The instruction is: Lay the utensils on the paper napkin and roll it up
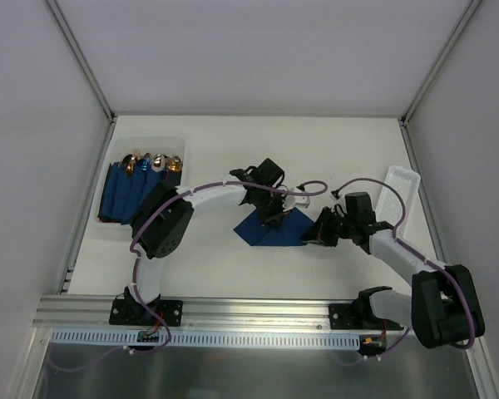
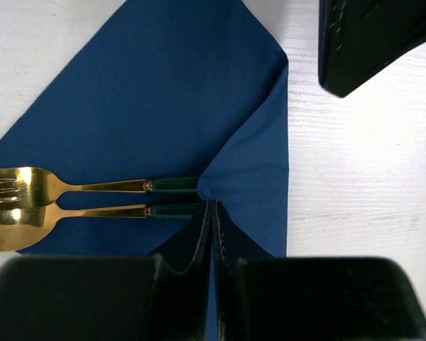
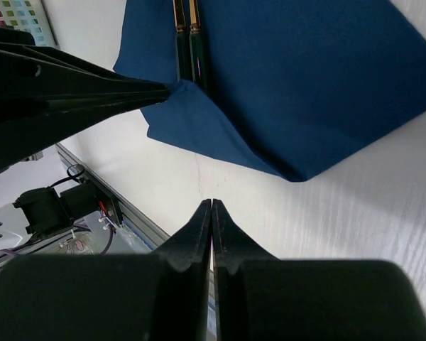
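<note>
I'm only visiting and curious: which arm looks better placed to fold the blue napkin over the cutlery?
Left, probably: the left gripper pinches a corner of the paper napkin, lifted over the handles of the utensils. The right gripper is shut on nothing beside it.

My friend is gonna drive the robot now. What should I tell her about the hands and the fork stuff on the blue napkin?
Left gripper: shut, pinching a fold of the paper napkin that lies over the handle ends.
Right gripper: shut, holding nothing, over bare table beside the napkin.
Utensils: two gold pieces with dark handles, side by side on the napkin, handle ends under the fold.
Done: utensils placed, one corner folded over them.
Left: roll the napkin up around them.
</note>
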You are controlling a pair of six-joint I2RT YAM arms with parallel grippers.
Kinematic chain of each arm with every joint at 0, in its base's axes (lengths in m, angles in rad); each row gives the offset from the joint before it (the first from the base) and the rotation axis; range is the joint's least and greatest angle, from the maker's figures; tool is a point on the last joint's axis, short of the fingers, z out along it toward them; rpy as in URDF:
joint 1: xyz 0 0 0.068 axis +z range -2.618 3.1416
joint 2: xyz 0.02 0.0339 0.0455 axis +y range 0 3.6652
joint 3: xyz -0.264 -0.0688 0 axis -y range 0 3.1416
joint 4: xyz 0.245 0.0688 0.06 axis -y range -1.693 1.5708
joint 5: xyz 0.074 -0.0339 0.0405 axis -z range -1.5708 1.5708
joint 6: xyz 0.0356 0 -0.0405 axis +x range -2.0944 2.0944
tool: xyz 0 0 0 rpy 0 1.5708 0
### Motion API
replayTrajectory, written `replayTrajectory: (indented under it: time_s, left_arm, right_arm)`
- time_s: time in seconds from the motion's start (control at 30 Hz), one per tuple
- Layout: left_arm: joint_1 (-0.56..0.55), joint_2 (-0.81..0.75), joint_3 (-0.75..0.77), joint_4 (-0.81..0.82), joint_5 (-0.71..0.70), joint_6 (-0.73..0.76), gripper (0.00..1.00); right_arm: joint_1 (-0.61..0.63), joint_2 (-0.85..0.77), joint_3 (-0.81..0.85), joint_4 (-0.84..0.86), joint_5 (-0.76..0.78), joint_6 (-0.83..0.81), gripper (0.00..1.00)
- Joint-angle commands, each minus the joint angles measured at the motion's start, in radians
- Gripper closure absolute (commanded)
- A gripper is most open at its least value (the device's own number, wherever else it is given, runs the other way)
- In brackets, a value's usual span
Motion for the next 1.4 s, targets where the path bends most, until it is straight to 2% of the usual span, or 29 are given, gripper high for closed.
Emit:
replayTrajectory:
  time_s: [0.0,0.4,0.63,0.7,0.73,0.87,0.97,1.1,1.2,1.37]
  left_arm:
    - [0.017,0.004,0.039,-0.002,0.033,0.017,1.00]
    - [0.034,0.019,0.047,-0.002,0.025,0.007,1.00]
    - [0.043,0.016,0.057,-0.003,0.009,-0.007,0.99]
    - [0.046,0.006,0.062,-0.002,-0.004,-0.022,0.94]
    - [0.054,-0.001,0.065,-0.002,-0.004,-0.029,0.84]
    - [0.079,-0.062,0.071,0.000,-0.002,-0.087,0.68]
    - [0.099,-0.129,0.039,-0.003,0.031,-0.133,0.63]
    - [0.102,-0.212,-0.044,-0.005,0.103,-0.199,0.64]
    - [0.102,-0.245,-0.103,-0.007,0.169,-0.257,0.70]
    - [0.100,-0.202,-0.147,-0.003,0.317,-0.387,0.78]
  right_arm:
    - [0.020,0.044,-0.005,0.134,-0.014,0.041,0.97]
    - [0.077,0.210,0.031,0.303,-0.035,0.106,0.98]
    - [0.108,0.295,0.054,0.306,-0.014,0.102,1.00]
    - [0.108,0.323,0.056,0.305,-0.006,0.100,1.00]
    - [0.109,0.328,0.055,0.305,0.000,0.099,1.00]
    - [0.108,0.349,0.050,0.305,0.020,0.100,1.00]
    - [0.108,0.358,0.048,0.305,0.035,0.105,1.00]
    - [0.108,0.372,0.048,0.306,0.046,0.114,1.00]
    - [0.109,0.375,0.045,0.306,0.054,0.119,1.00]
    - [0.109,0.377,0.050,0.306,0.052,0.130,1.00]
